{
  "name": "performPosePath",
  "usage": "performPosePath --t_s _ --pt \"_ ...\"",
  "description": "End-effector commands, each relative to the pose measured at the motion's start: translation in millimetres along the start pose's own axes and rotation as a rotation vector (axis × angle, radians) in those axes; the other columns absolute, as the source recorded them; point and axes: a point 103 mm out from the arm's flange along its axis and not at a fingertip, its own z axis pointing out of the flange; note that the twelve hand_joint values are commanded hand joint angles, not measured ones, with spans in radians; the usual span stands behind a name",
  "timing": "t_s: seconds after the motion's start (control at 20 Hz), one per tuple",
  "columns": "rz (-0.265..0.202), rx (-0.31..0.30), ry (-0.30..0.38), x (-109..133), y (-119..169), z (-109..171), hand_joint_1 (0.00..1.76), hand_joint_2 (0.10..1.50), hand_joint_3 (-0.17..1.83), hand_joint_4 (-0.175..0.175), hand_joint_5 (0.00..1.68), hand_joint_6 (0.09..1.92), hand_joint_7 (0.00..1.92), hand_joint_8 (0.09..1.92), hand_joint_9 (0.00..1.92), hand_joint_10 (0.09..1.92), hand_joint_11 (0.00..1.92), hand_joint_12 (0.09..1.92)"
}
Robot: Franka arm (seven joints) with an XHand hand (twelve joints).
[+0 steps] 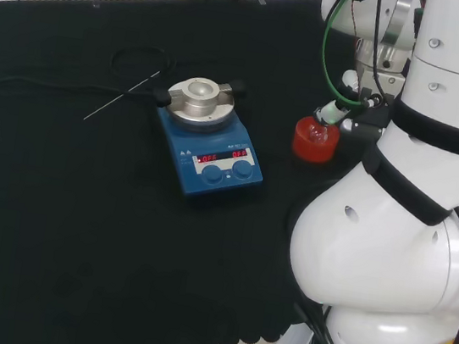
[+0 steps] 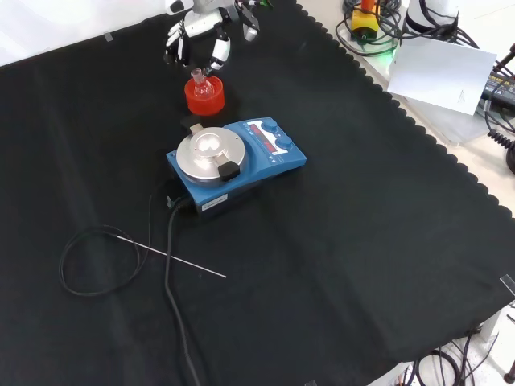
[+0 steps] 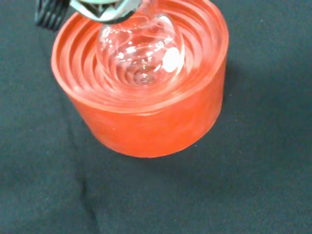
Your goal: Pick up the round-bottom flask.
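The hand hangs just above the flask in the front view, its fingers pointing down around the flask's neck; whether they touch the glass I cannot tell; they look partly curled and spread, with nothing lifted in them. The flask sits directly under the hand, seated in a red ribbed stand on the black cloth; in the wrist view its round clear bulb rests in the middle of the stand, among the concentric ribs, and looks empty; a dark and grey part of the hand lies over the neck there.

In the head view the flask and stand show just left of the arm's white links, with a fingertip right above the glass. Nearer the camera than the hand in the front view, just beside the stand, is a blue hotplate with a round metal top; beyond that, well apart from the hand, a thin metal probe on a looped black cable lies on the cloth.
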Motion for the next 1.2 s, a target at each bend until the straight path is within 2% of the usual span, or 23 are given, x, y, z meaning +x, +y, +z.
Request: performPosePath --t_s 0.05,0.3,0.55,1.0,1.1,1.15,1.2 --pt "-0.020 0.011 0.012 3.0 -0.3 1.5 0.85 0.66 0.55 -0.057 0.89 0.73 0.29 0.67 0.51 0.64 0.23 1.36" --pt "-0.025 0.012 -0.019 6.3 0.8 0.8 0.87 0.63 0.56 -0.060 0.81 0.76 0.28 0.67 0.49 0.64 0.22 1.37" --pt "-0.029 0.010 -0.013 8.0 3.0 2.1 0.88 0.63 0.56 -0.058 0.81 0.77 0.28 0.67 0.49 0.65 0.22 1.37" --pt "-0.028 0.011 -0.015 7.7 5.7 3.5 0.89 0.64 0.57 -0.057 0.88 0.75 0.29 0.68 0.50 0.65 0.22 1.37" --pt "-0.027 -0.002 -0.032 8.6 5.2 4.1 0.90 0.66 0.57 -0.050 0.97 0.70 0.30 0.68 0.51 0.65 0.22 1.37" --pt "-0.031 -0.016 -0.041 8.9 4.8 4.2 0.96 0.72 0.52 0.032 1.05 0.73 0.31 0.68 0.53 0.65 0.23 1.37" --pt "-0.031 -0.023 -0.054 10.1 4.4 4.2 1.02 0.76 0.49 0.097 1.11 0.74 0.33 0.68 0.55 0.64 0.24 1.37"
